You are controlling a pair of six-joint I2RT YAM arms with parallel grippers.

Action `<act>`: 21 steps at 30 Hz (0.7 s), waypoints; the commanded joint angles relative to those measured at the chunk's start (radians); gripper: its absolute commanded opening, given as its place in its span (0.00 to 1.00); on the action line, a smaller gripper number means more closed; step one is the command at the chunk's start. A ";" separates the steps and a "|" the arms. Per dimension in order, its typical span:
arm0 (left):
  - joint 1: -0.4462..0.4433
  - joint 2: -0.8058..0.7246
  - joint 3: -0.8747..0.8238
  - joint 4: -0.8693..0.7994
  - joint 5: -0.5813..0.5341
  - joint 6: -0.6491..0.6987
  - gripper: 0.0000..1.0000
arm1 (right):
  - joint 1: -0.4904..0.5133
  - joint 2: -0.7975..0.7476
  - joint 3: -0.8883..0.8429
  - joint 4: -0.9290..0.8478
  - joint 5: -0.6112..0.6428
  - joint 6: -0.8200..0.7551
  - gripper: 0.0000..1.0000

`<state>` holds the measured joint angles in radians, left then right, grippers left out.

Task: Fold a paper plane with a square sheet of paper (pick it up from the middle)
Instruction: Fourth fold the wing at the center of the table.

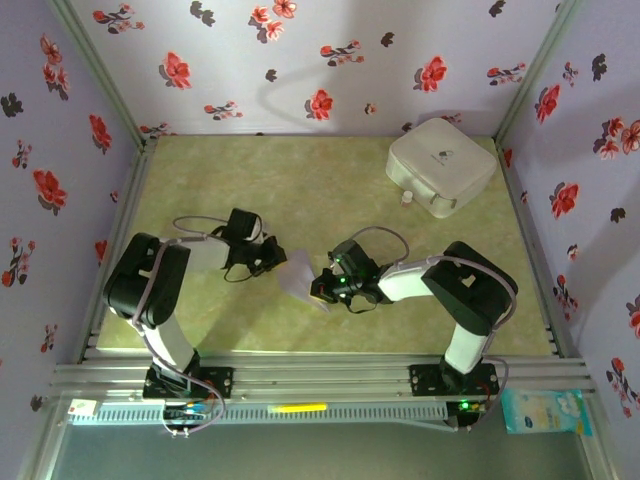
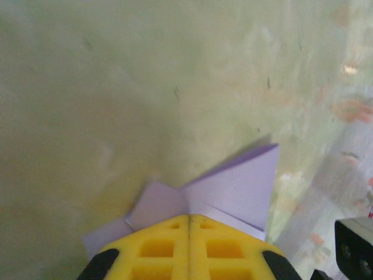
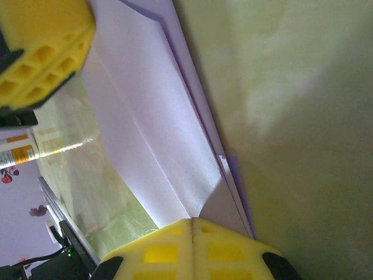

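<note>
The square sheet of paper, pale lavender and partly folded with creases, lies between my two grippers on the green mat, near its front middle. My left gripper is shut at its left end, not holding it. In the left wrist view the closed yellow fingertips are over the paper, whose flaps spread out from the seam. My right gripper is shut on the other end. In the right wrist view a long crease of the paper runs into the closed gripper, with the left gripper's fingers at the far end.
A white rounded box sits at the back right of the mat, with a small white object just in front of it. Floral walls close in the left, back and right. A metal rail runs along the front edge.
</note>
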<state>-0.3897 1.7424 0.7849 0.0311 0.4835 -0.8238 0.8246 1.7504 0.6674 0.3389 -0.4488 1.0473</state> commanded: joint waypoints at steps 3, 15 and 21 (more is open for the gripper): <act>0.090 0.033 0.030 -0.087 -0.105 0.083 0.02 | 0.001 0.006 -0.031 -0.165 0.047 -0.020 0.00; 0.091 -0.186 0.029 -0.122 -0.075 0.058 0.06 | 0.001 -0.002 -0.024 -0.166 0.047 -0.020 0.00; -0.008 -0.236 0.009 -0.104 -0.043 0.018 0.08 | 0.002 -0.013 -0.018 -0.168 0.048 -0.018 0.00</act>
<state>-0.3527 1.5036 0.8108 -0.0601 0.4210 -0.7826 0.8246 1.7351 0.6674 0.3054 -0.4454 1.0473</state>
